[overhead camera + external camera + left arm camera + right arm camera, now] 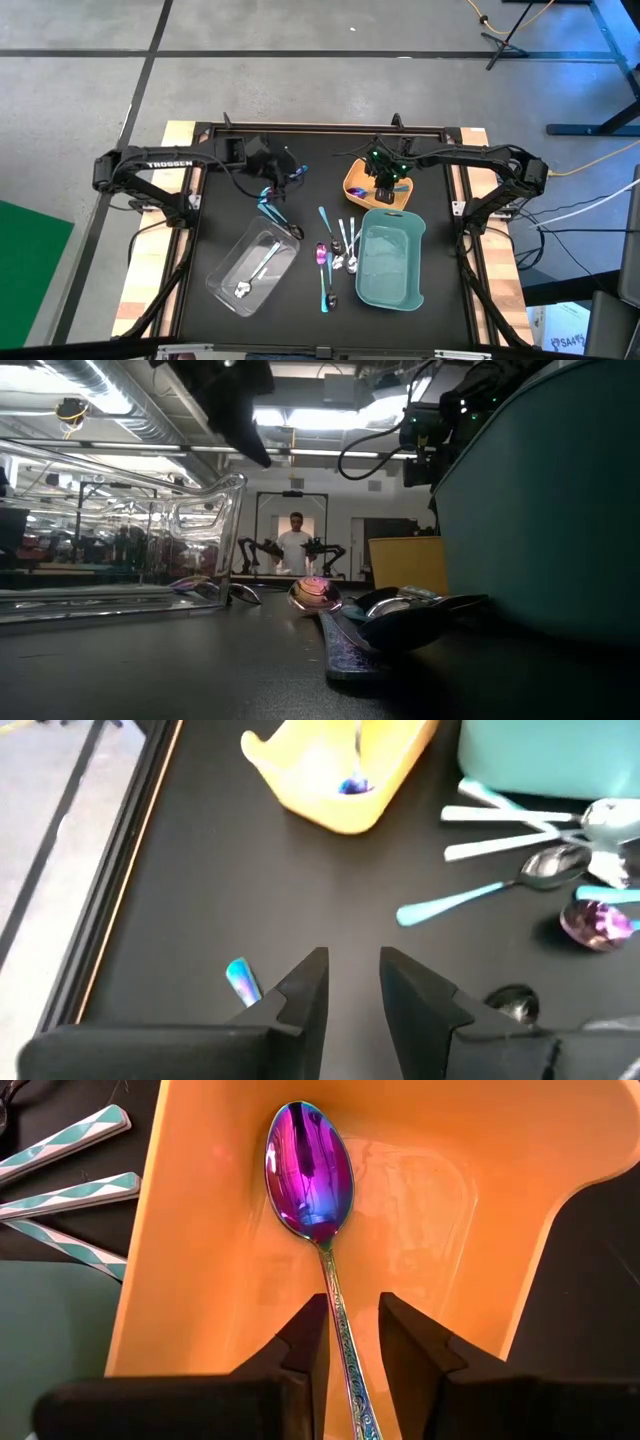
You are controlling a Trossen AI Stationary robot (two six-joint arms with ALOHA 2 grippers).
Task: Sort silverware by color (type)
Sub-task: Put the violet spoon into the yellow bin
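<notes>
Iridescent purple, the spoon lay loose with its handle between the open right gripper fingers, low in the yellow tray right of centre. The left gripper waited part-open, empty.

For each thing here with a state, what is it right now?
Right tool: fingers astride the iridescent spoon, over the yellow tray.
Left tool: open, empty.
Clear tray: holds silver pieces.
Teal tray: looks empty.
Loose utensils: unsorted between the trays.
</notes>
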